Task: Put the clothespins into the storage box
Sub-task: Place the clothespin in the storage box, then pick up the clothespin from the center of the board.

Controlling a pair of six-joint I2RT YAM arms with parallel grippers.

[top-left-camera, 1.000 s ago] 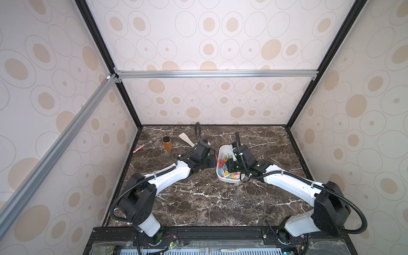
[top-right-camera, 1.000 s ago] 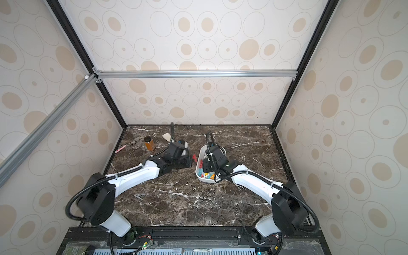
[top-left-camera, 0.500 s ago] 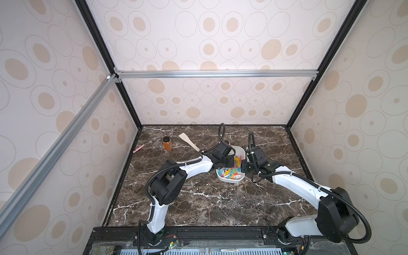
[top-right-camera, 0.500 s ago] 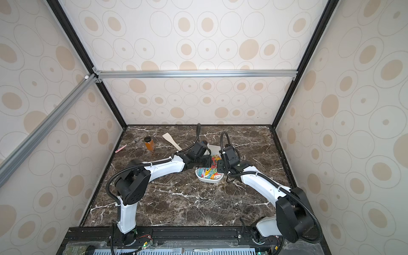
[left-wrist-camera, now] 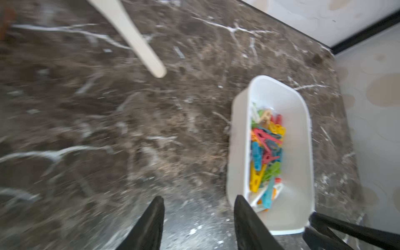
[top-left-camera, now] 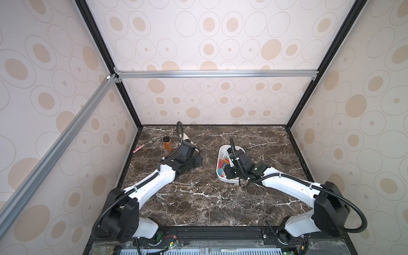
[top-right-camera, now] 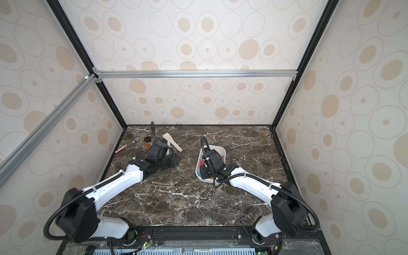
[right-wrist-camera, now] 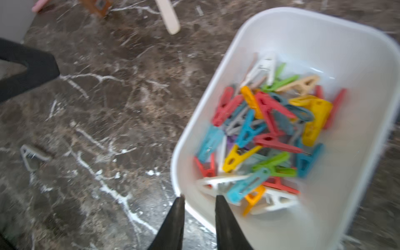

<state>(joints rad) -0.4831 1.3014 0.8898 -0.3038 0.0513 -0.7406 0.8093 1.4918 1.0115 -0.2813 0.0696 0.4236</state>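
Note:
The white storage box (top-left-camera: pixel 229 180) stands right of the table's middle, with several coloured clothespins (right-wrist-camera: pixel 266 129) heaped inside; the left wrist view shows the same clothespins (left-wrist-camera: pixel 266 151) in the storage box (left-wrist-camera: pixel 299 151). My right gripper (right-wrist-camera: pixel 200 197) hovers over the storage box's (right-wrist-camera: pixel 324 43) near rim, partly open and not gripping the wall. To the left of the storage box my left gripper (left-wrist-camera: pixel 198 198) hangs over bare marble, open and holding nothing. One grey clothespin (top-left-camera: pixel 162 195) lies alone on the table near the left arm, also in a top view as the grey clothespin (top-right-camera: pixel 141 195).
An amber jar (top-left-camera: pixel 167 143), a pale wooden spatula (top-right-camera: pixel 172 142) and a pink-handled tool (top-left-camera: pixel 140 148) lie at the back left. Enclosure walls close in the marble table on three sides.
Half a second ago my left gripper was over the storage box; it has since drawn back to the left and opened. The right gripper stays at the box's rim.

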